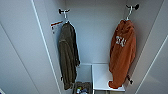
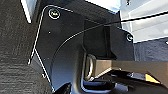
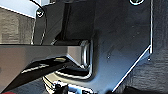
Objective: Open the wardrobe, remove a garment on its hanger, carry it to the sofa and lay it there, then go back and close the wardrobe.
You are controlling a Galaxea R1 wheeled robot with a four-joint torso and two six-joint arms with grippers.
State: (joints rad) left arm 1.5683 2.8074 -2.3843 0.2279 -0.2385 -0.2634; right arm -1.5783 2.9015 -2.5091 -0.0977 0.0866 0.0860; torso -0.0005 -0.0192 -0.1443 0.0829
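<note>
The wardrobe stands open in the head view, its white doors swung out to either side. On the right, the orange garment with a white chest mark hangs on a white hanger from a dark hook on the inner wall. Its lower end rests on a white shelf.
A dark olive-green jacket hangs from a hook on the wardrobe's left inner wall. A small box with items sits on the wardrobe floor beside the white shelf. The open left door and right door flank the opening.
</note>
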